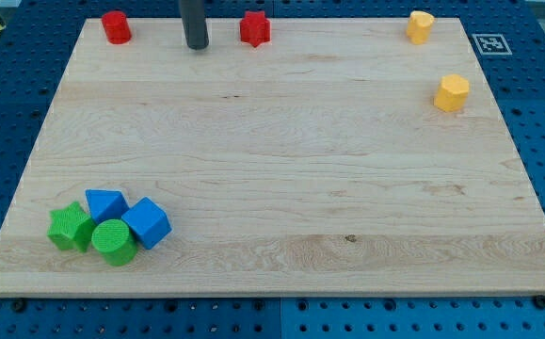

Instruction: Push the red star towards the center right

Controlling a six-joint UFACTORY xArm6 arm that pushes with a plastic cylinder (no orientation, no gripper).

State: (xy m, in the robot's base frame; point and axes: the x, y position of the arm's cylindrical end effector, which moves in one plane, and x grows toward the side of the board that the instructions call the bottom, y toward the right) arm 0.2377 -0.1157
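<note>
The red star [255, 28] sits at the view's top edge of the wooden board, a little left of the middle. My tip [197, 44] is on the board to the star's left, about a block's width away and not touching it. A second red block, round in shape [116, 26], sits at the top left, further left of my tip.
Two yellow blocks stand at the top right, one [420, 26] near the corner and one [452, 92] below it. At the bottom left is a cluster: a green star [70, 227], a green cylinder [114, 242], a blue triangle-like block [105, 203] and a blue cube [147, 222].
</note>
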